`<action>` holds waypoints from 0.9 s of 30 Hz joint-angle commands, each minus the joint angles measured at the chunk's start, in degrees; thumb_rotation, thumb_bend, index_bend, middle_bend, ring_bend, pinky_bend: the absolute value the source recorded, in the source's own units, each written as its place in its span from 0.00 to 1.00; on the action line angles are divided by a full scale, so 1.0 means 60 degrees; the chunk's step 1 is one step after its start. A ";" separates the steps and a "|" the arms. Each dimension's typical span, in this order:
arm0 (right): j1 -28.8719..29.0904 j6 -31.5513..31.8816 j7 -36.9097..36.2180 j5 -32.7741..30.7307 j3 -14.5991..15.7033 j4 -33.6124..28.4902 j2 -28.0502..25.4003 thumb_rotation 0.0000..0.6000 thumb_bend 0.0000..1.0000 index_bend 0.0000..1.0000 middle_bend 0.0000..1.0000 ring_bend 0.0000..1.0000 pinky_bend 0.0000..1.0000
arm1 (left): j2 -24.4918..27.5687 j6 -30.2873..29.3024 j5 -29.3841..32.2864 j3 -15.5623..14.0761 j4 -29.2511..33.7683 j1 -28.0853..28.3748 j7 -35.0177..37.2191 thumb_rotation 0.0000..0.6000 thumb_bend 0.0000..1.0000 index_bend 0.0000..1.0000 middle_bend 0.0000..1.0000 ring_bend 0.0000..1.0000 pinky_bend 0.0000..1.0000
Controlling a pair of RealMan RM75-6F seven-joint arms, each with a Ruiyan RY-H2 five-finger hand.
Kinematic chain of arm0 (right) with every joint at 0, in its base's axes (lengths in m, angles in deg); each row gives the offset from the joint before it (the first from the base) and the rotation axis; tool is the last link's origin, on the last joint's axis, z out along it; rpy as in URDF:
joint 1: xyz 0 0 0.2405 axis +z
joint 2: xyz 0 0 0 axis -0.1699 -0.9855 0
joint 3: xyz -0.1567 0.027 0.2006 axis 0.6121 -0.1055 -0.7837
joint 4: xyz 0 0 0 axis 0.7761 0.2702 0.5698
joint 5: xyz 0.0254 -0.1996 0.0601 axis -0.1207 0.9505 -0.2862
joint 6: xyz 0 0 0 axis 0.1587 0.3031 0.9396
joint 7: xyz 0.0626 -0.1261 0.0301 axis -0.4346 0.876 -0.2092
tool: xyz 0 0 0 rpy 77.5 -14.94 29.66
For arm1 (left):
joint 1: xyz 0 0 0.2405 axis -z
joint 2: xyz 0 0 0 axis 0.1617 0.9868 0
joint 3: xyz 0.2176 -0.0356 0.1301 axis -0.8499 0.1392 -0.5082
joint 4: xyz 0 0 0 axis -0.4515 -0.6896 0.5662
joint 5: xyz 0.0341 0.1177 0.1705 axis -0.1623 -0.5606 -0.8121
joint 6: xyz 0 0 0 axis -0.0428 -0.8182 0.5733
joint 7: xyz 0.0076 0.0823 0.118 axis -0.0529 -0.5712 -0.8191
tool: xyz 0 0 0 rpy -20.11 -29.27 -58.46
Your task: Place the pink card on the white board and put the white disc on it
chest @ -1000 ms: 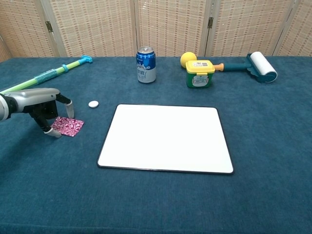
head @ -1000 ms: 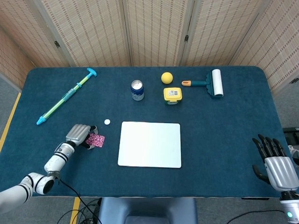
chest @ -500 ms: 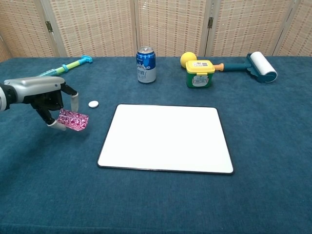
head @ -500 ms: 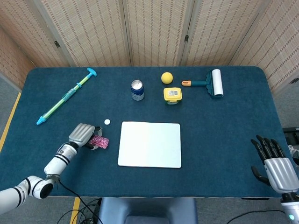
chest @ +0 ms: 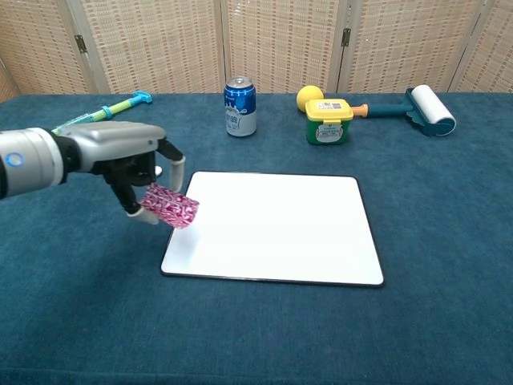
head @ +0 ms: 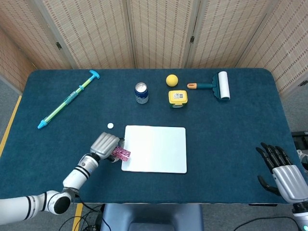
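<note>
- right now the left hand (chest: 132,164) pinches the pink card (chest: 170,207) in its fingers (chest: 174,170), holding it clear of the desk (chest: 72,305), tilted, at the board's left edge.
- so the board (chest: 276,228) lies to the robot's right of the card; the drop looks to need a short carry that way.
- meanwhile the white disc (head: 110,126) sits on the desk just beyond the board's far-left corner, near that hand.
- off at the near right edge, the right hand (head: 284,171) holds nothing, fingers spread.
</note>
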State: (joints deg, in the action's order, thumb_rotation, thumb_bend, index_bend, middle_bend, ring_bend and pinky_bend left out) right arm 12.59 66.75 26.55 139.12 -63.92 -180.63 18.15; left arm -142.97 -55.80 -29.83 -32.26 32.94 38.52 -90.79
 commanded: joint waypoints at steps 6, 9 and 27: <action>0.0020 0.0090 -0.0733 0.0241 0.0169 0.0264 -0.0203 1.00 0.29 0.00 0.00 0.00 0.00 | -0.1598 0.0000 0.1822 0.0400 -0.0249 0.1616 -0.1615 1.00 0.22 0.49 1.00 1.00 1.00; 0.0063 0.0032 -0.0923 0.0245 0.0191 0.0344 -0.0241 1.00 0.29 0.00 0.00 0.00 0.00 | -0.2017 0.0152 0.2163 0.0591 -0.0712 0.2108 -0.1774 1.00 0.22 0.49 1.00 1.00 1.00; 0.0332 -0.0586 -0.1234 -0.0387 0.0037 0.0410 -0.0308 1.00 0.29 0.00 0.00 0.00 0.00 | -0.3347 0.1952 0.2152 0.0921 -0.4104 0.3397 -0.0116 1.00 0.22 0.47 1.00 1.00 1.00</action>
State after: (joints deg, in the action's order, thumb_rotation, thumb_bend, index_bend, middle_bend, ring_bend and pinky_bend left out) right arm 14.56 63.26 19.12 136.83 -63.67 -178.14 16.30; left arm -162.51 -44.64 -16.36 -26.86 9.12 58.39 -92.24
